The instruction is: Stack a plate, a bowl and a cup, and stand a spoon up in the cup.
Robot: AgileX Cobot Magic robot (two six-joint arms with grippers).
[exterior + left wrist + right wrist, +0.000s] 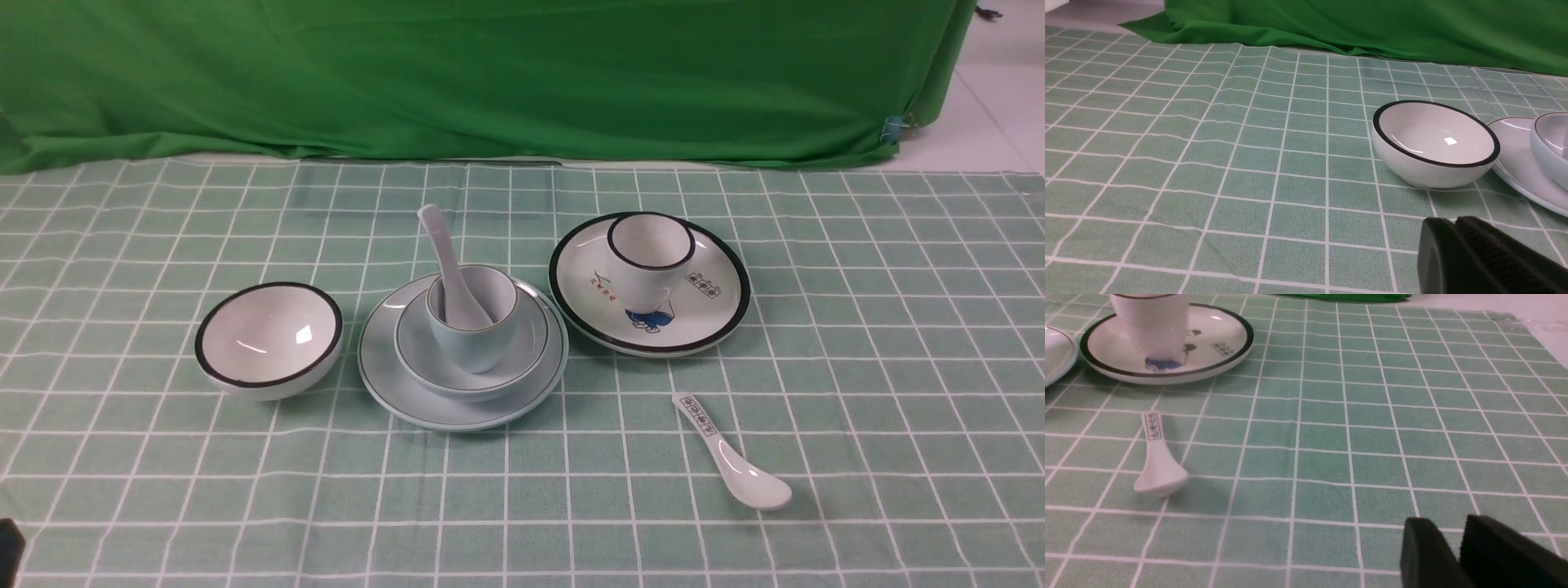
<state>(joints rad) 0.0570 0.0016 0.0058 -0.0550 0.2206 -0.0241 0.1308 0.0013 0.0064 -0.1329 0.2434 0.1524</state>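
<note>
now the stack looks all done, with nothing left to do.
the blue-green plate (384,371) holds the blue-green bowl (416,355), then the blue-green cup (473,343), and the plain white spoon (445,253) stands in it. only the wrist views show the claws: left gripper (1455,228) looks clenched, right gripper (1453,535) is a little apart, both holding nothing.
</note>
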